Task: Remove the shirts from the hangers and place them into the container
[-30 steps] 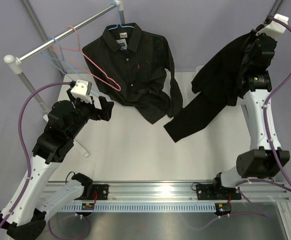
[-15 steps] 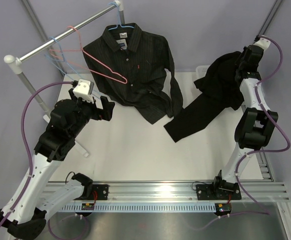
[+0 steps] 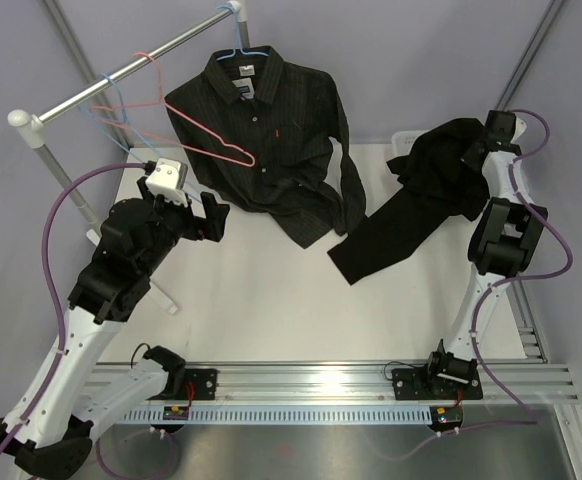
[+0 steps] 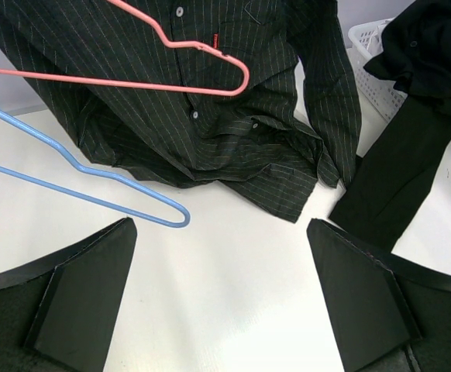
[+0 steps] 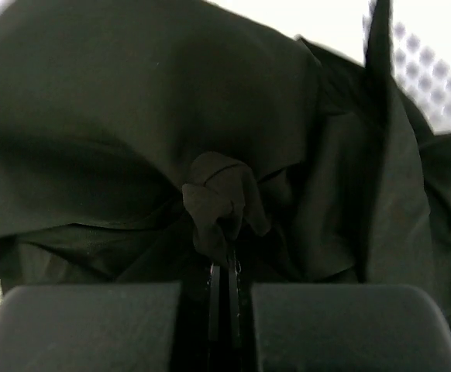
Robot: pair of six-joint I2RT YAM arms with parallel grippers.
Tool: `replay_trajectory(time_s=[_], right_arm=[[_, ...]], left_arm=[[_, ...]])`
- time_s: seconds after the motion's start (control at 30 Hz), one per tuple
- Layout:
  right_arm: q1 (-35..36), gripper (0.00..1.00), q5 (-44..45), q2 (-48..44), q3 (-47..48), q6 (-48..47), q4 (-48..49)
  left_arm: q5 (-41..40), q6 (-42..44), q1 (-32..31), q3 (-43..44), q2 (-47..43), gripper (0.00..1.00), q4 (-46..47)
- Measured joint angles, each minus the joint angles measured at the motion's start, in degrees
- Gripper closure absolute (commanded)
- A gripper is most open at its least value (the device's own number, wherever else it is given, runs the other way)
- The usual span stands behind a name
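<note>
While it hovers by the basket (image 3: 403, 137), right claw (image 5: 224, 267): clamped on the plain black shirt (image 3: 441, 165)
left claw (image 4: 219, 225): wide apart, nothing in it

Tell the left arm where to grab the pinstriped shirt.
Probably the hem corner of the pinstriped shirt, rumpled on the table: bring the open left gripper in low from the near side. Its raised folds give an edge to pinch, and that path stays right of the dangling pink hanger and blue hanger.
</note>
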Motion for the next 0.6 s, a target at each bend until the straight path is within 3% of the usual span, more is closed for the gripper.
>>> replay_trajectory(time_s=[0.17, 0.27, 0.33, 0.37, 0.4, 0.6], right_arm=[[-2.0, 1.0, -2.2, 6.3, 8.1, 2.8, -8.5], [-2.6, 0.93, -2.7, 9.7, 12.6, 3.4, -11.9], [-2.7, 0.83, -3.3, 10.0, 12.5, 3.7, -12.7], [-2.7, 0.69, -3.5, 9.6, 11.7, 3.8, -12.2], [-2.7, 0.64, -3.7, 8.8, 10.4, 4.1, -11.5], [-2.7, 0.23, -4.7, -2.7, -0.4, 3.6, -8.3]], left_arm=[[0.0, 0.0, 0.0, 0.0, 0.0, 0.01, 0.0], [0.0, 0.0, 0.0, 0.0, 0.0, 0.01, 0.0], [0.0, 0.0, 0.0, 0.0, -0.1, 0.01, 0.0], [0.0, 0.0, 0.0, 0.0, -0.1, 0.01, 0.0], [0.0, 0.0, 0.0, 0.0, -0.1, 0.01, 0.0], [0.0, 0.0, 0.0, 0.0, -0.3, 0.01, 0.0]])
